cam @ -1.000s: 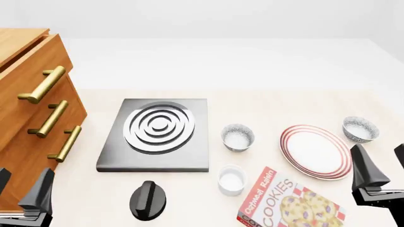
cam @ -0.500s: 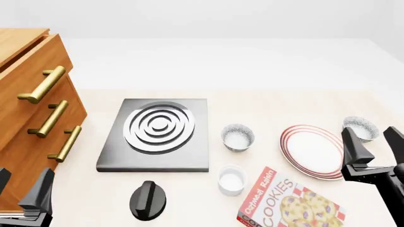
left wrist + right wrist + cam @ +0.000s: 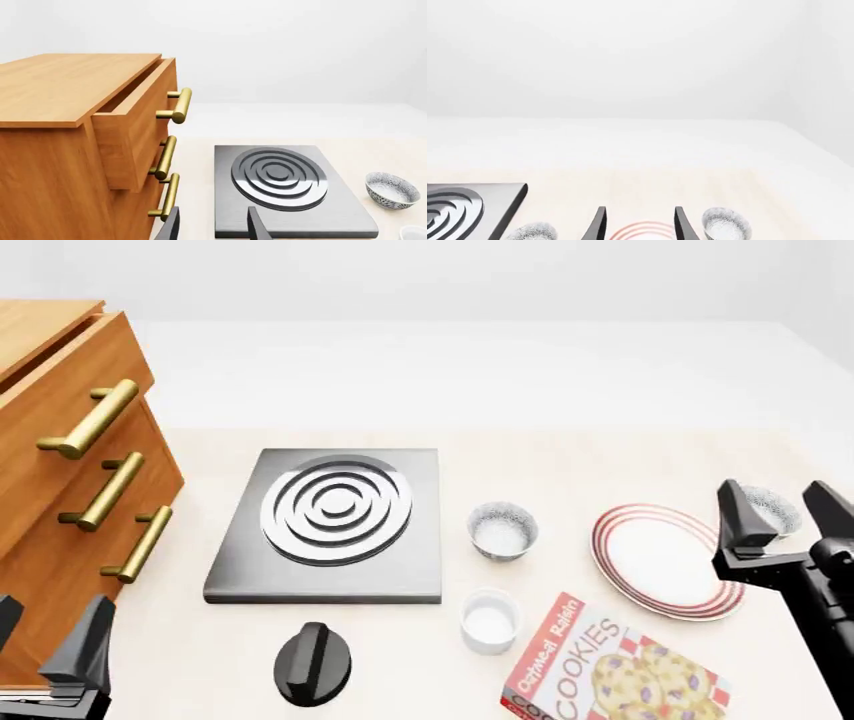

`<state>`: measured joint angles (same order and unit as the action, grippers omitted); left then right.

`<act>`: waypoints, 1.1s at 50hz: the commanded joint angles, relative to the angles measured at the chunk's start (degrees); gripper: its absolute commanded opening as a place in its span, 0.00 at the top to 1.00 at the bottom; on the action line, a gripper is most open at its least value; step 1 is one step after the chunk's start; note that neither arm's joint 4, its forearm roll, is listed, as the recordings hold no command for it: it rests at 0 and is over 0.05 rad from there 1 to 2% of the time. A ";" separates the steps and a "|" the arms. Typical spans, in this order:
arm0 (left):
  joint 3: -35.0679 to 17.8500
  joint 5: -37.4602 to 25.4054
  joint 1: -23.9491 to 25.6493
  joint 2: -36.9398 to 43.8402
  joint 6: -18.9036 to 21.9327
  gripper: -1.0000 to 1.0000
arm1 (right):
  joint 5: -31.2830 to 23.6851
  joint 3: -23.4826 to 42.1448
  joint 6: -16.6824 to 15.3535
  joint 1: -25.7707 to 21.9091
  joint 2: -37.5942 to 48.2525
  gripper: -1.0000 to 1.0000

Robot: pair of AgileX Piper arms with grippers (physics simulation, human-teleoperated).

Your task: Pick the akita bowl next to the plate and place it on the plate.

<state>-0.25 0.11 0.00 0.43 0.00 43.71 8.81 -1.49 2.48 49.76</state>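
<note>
Closing in on the bowl [image 3: 765, 512] beside the plate [image 3: 667, 560], right claw [image 3: 778, 508] wide open, empty, not yet over it; next: drop lower, then pinch its rim.

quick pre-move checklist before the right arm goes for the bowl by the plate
1. Right gripper open: ok, fingers apart with nothing between them.
2. Target picked: ok, the grey-black speckled akita bowl sits just right of the large white red-ringed plate; the twin speckled bowl is further off, towards the grey square stove.
3. Gripper lined up over the target: not yet, in the right wrist view it sits to the right of both fingers.
4. Plate free to receive: ok, nothing lies on it.
5. Red cookie box clear of the plate: ok, though close to its near edge.
6. Left gripper out of the way: ok, near the wooden drawer cabinet.
</note>
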 commanded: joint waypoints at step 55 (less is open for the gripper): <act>0.00 0.00 0.00 0.00 0.00 0.00 | 8.86 13.70 -3.30 7.39 25.79 0.00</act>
<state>-0.25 0.11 0.00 0.43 0.00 52.59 20.54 -4.46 8.72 73.10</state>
